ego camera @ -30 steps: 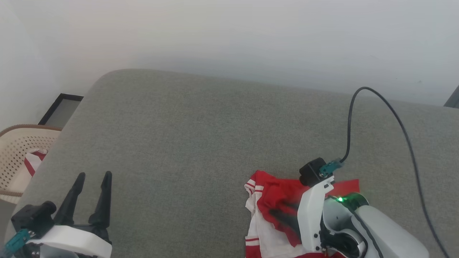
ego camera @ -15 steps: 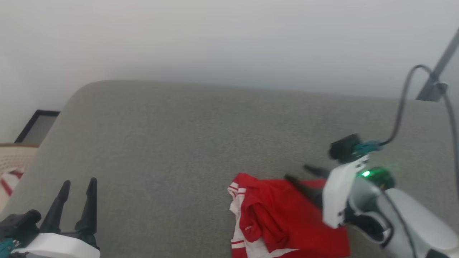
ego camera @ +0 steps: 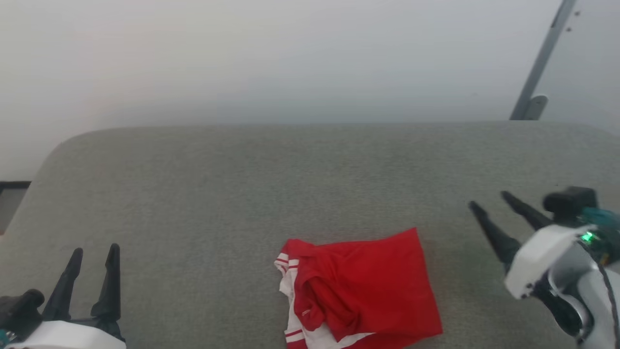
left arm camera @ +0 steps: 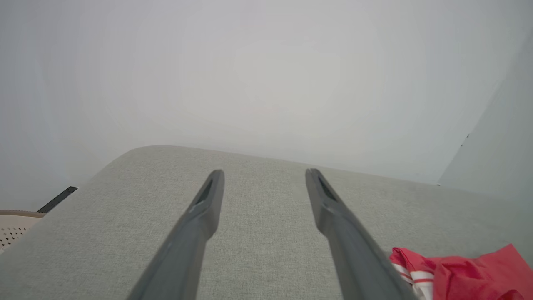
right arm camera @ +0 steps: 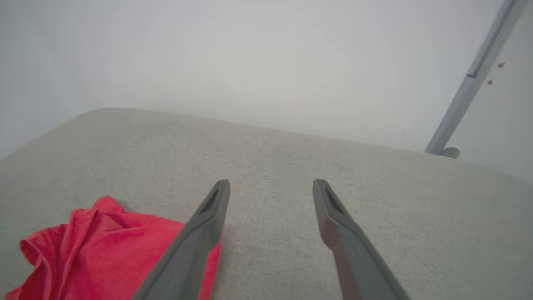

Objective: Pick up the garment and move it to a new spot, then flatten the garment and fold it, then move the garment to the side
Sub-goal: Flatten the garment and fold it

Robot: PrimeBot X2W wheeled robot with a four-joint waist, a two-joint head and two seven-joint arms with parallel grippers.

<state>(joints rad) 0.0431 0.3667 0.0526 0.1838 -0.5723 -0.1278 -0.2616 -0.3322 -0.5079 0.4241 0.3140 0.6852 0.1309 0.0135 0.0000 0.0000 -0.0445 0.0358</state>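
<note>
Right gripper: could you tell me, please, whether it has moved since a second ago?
Yes. The right gripper was on the garment; now it is apart, open, to the garment's right over the grey cushion.

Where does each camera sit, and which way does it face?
Head view: on the head, facing forward and down at the grey cushion and the garment; left gripper lower left, right gripper at right, both open.
Left wrist view: on the left wrist, facing along its two fingers across the cushion; garment lower right.
Right wrist view: on the right wrist, along its own fingers; garment lower left, grey pole upper right.
Shared: all three views show the garment.
</note>
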